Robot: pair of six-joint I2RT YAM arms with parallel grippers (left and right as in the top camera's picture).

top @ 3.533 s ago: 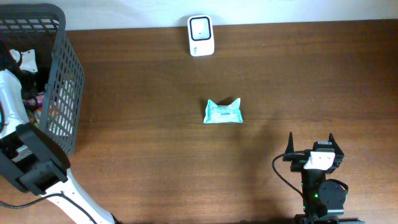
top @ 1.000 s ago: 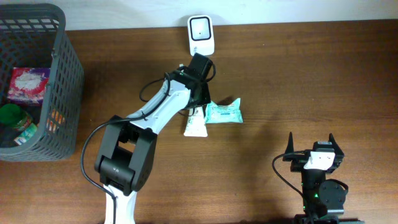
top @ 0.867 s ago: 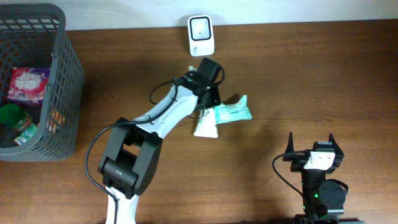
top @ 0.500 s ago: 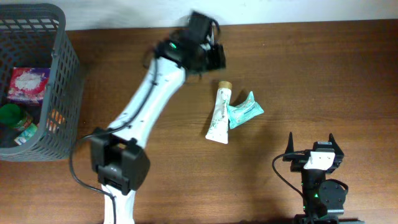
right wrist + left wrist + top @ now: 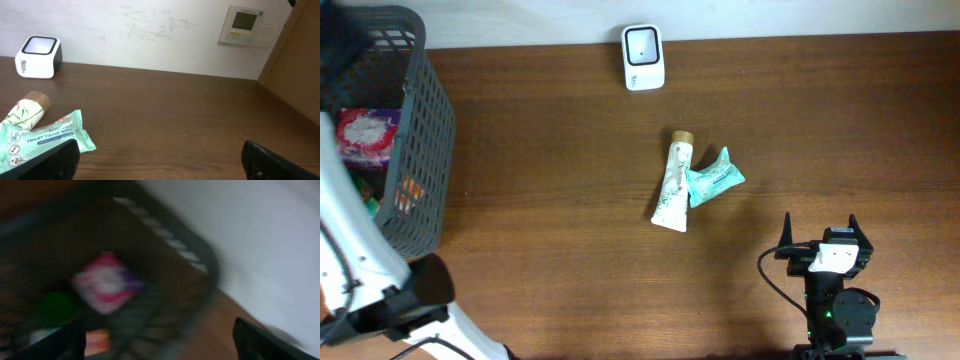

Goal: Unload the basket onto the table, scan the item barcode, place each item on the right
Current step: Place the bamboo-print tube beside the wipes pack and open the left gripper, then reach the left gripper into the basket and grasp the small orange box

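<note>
A white tube (image 5: 672,181) with a tan cap lies on the table, touching a teal wipes packet (image 5: 714,182) to its right. Both show at the left of the right wrist view, the tube (image 5: 25,111) behind the packet (image 5: 42,137). The white scanner (image 5: 643,58) stands at the table's far edge, also seen as the scanner (image 5: 39,56). My left gripper (image 5: 160,345) hangs open and empty over the basket (image 5: 200,265), blurred by motion. My right gripper (image 5: 820,235) rests open and empty near the front right, the same gripper (image 5: 160,162) facing the packet.
The dark mesh basket (image 5: 420,150) stands at the far left with a pink packet (image 5: 365,130), something green and other goods inside. My left arm (image 5: 350,260) runs up the left edge. A wall and a wall panel (image 5: 245,25) lie beyond the table.
My left gripper let go of the tube beside the wipes packet, which got pushed right and turned. It opened and swung away left to the basket. The right arm stayed still.
</note>
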